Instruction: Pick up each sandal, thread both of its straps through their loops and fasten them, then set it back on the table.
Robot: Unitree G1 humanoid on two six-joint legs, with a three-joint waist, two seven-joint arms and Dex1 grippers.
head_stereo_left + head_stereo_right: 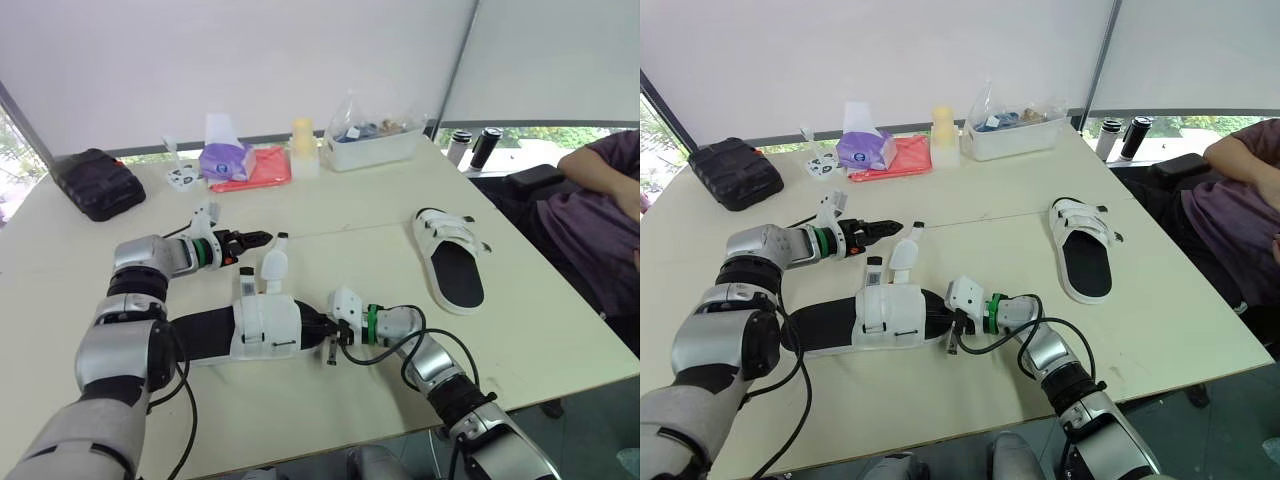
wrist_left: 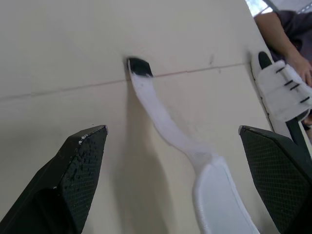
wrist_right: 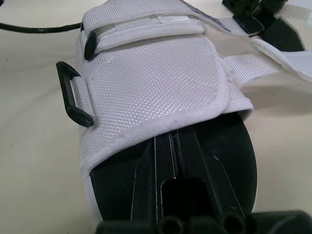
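Sandals: I count two, both white with black footbeds.
Near sandal (image 1: 255, 330): it lies on the table (image 1: 360, 215) between my two arms, with its toe end pointing at my right arm.
Far sandal (image 1: 452, 258): it sits well apart, toward the table's right edge and near the seated person (image 1: 600, 215). Two straps are closed across its upper.
Straps on the near sandal: there are two, both undone and sticking out on the side away from me. The long strap (image 2: 161, 122) ends in a black tip (image 2: 138, 67) that rests on the tabletop.
Loops: I see two black ones in the right wrist view. The nearer loop (image 3: 73, 95) has nothing through it, and I cannot tell about the further loop (image 3: 89, 46).
Left gripper (image 1: 258, 240): its jaws are spread wide, just beside the long strap. The strap runs between the two fingers (image 2: 80, 165) and touches neither.
Right gripper (image 1: 328, 335): it is shut at the near sandal's toe end, with both fingers together over the footbed.
Far-edge clutter: one black pouch (image 1: 95, 183), one purple tissue pack (image 1: 225, 160), one red cloth (image 1: 262, 168), one clear tub (image 1: 372, 142) and two bottles, one dark and one light.
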